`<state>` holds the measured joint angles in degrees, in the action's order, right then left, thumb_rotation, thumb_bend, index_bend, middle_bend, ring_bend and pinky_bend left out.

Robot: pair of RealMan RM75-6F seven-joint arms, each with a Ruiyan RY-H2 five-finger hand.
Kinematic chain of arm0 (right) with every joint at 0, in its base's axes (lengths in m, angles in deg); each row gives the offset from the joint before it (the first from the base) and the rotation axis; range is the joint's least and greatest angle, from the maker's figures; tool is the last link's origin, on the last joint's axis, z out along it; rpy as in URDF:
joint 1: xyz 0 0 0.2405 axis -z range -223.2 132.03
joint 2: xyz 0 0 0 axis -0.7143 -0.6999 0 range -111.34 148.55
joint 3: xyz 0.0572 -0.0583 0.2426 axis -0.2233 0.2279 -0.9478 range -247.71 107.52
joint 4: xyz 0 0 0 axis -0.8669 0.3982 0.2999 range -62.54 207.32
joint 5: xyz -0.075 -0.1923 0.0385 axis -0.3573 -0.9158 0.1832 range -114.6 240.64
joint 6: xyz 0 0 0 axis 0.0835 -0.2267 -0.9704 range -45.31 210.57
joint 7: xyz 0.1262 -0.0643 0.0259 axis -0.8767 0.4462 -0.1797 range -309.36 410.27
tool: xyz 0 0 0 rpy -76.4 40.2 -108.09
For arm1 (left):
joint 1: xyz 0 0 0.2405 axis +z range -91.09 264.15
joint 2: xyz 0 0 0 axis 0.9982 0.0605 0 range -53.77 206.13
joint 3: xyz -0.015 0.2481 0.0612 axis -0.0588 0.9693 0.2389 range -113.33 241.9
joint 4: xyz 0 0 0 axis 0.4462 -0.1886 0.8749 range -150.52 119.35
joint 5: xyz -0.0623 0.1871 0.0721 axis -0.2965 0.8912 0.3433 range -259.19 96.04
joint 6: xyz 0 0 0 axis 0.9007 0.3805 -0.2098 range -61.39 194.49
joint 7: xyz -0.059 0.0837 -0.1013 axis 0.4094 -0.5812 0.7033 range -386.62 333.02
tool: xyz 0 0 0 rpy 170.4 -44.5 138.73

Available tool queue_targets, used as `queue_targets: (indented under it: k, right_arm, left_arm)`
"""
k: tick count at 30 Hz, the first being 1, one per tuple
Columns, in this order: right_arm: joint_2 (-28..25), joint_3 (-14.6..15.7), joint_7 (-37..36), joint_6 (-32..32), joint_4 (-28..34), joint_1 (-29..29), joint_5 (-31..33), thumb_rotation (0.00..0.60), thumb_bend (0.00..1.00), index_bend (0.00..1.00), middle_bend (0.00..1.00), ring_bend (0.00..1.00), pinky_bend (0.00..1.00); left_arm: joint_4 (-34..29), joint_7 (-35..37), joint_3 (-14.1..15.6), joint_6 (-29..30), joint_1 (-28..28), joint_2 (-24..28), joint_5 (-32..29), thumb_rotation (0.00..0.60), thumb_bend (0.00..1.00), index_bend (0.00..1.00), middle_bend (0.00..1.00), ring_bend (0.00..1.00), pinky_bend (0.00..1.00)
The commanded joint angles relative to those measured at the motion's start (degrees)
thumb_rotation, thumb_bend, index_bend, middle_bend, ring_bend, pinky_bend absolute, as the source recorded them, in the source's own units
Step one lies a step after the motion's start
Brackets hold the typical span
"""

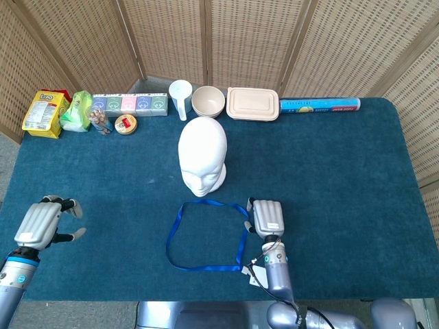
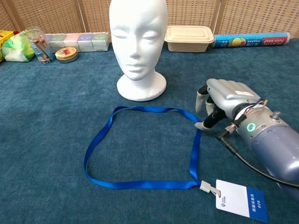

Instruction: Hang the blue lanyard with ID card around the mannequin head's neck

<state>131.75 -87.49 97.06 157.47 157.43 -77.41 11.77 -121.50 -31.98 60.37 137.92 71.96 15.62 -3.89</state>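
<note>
At the centre of the frame the blue lanyard (image 2: 142,147) lies as an open loop on the table (image 1: 329,171), just below the mannequin head (image 1: 202,156), its ID card (image 2: 241,200) at lower right. Just beside the loop's right edge, the right hand (image 2: 224,99) hovers, fingers apart and curled downward, holding nothing. At lower left, the left hand (image 1: 42,223) is spread and empty.

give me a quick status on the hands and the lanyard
Both hands empty: right hand beside the lanyard loop's far right corner, left hand far off. Lanyard flat before mannequin head. Nothing in the way.
</note>
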Motion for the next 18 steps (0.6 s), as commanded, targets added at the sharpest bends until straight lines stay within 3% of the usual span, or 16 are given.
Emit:
queue_targets:
  k: [1, 18]
  right_arm:
    - [0.2, -0.2, 0.0, -0.3, -0.4, -0.3, 0.5, 0.569, 0.27, 0.46, 0.72, 0.94, 1.00]
    - [0.2, -1.3, 1.9, 1.9, 3.2, -2.6, 0.4, 0.569, 0.27, 0.46, 0.72, 0.95, 1.00]
  left_arm:
    - [0.0, 0.0, 0.0, 0.0, 0.0, 0.0, 0.0, 0.600, 0.20, 0.54, 0.54, 0.46, 0.28]
    - [0.5, 0.8, 0.3, 0.3, -0.1, -0.2, 0.1, 0.600, 0.20, 0.52, 0.54, 0.46, 0.28]
